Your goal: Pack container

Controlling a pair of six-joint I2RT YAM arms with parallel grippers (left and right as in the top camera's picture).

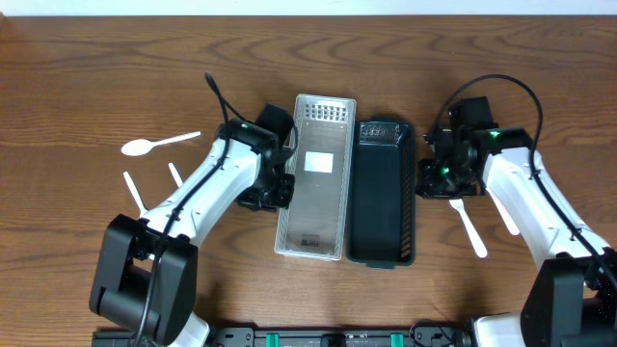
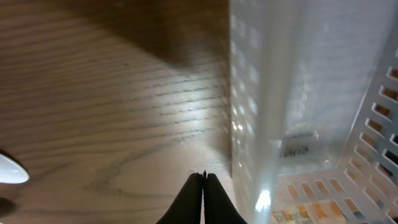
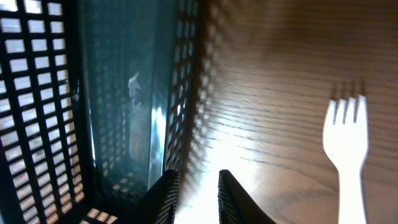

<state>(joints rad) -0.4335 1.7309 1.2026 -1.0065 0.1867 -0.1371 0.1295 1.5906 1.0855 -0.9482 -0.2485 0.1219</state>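
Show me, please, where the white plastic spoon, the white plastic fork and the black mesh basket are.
white plastic spoon (image 1: 162, 143): overhead view, on the handle near the bowl.
white plastic fork (image 3: 346, 146): right wrist view, on the head below the tines.
black mesh basket (image 1: 381, 207): overhead view, on its bare floor.

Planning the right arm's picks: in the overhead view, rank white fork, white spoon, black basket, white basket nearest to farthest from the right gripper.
1. black basket, just left of the right gripper
2. white fork, just right
3. white basket, centre
4. white spoon, far left
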